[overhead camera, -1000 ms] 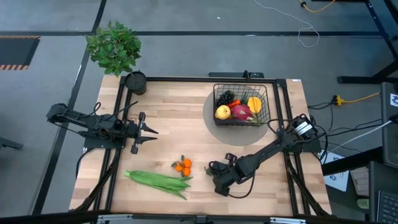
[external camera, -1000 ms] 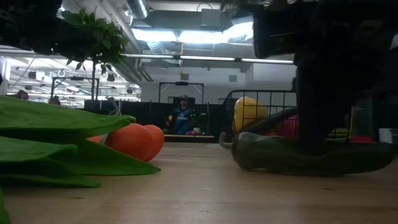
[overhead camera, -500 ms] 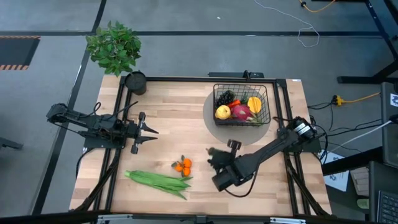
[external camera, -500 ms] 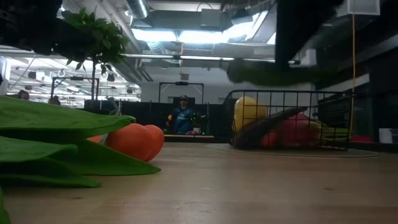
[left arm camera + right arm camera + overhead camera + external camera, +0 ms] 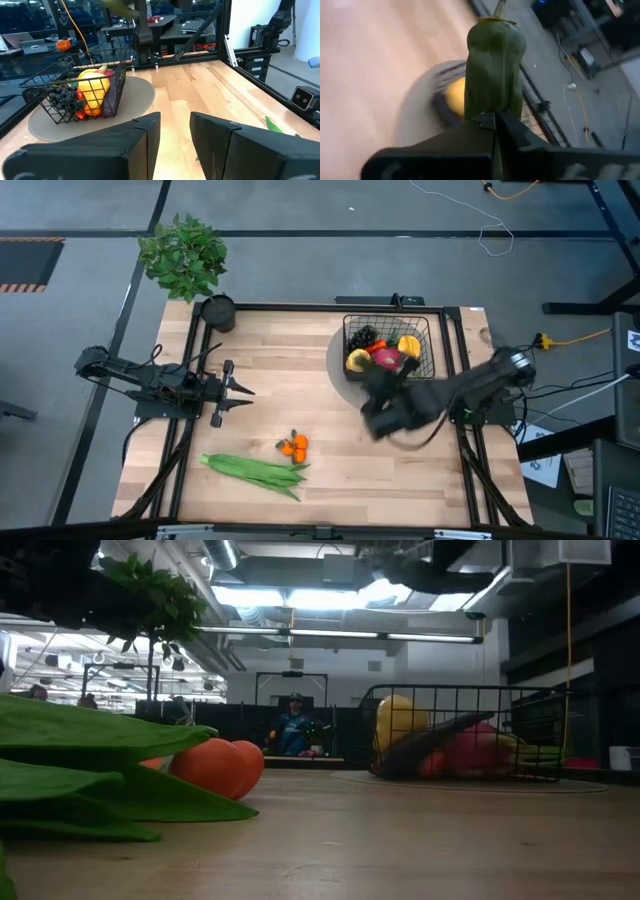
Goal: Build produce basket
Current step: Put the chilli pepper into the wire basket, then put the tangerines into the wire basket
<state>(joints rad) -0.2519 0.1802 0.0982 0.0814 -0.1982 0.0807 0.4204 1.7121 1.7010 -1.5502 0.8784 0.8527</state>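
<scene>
Two arms: both dark, one at each side of the high view.
Table (image 5: 270,380): pale wood planks with a black frame round the edge, filling the middle of the high view; grey floor all about it.
Round mat (image 5: 336,355): grey disc under the basket, right of centre in the high view, lower left in the left wrist view.
Basket (image 5: 432,345): black wire mesh, upper right part of the table; in the low view it stands right of centre.
Produce in basket: yellow lemon (image 5: 358,360), dark grapes (image 5: 363,337), pink dragon fruit (image 5: 389,357), yellow starfruit (image 5: 409,345).
Right gripper (image 5: 496,120): raised over the table just below the basket in the high view, blurred; jaws pinched together on the green pepper (image 5: 493,75), which stands up past the fingertips in the right wrist view.
Left gripper (image 5: 246,392): held raised over the left side of the table, well apart from the basket; jaws partly apart, nothing between them.
Orange clusters (image 5: 294,446): on bare wood, lower centre of the high view; left of centre in the low view.
Corn: an ear in its long green husk just below the orange clusters, filling the left edge of the low view.
Potted plant (image 5: 183,255): leafy, at the table's upper left corner.
Plant's black pot: round, at the upper left corner of the table.
Room: ceiling strip lights and ducts in the low view; a person (image 5: 293,730) sits far back, centre of that view.
Floor, right edge of high view: cables and a yellow plug.
</scene>
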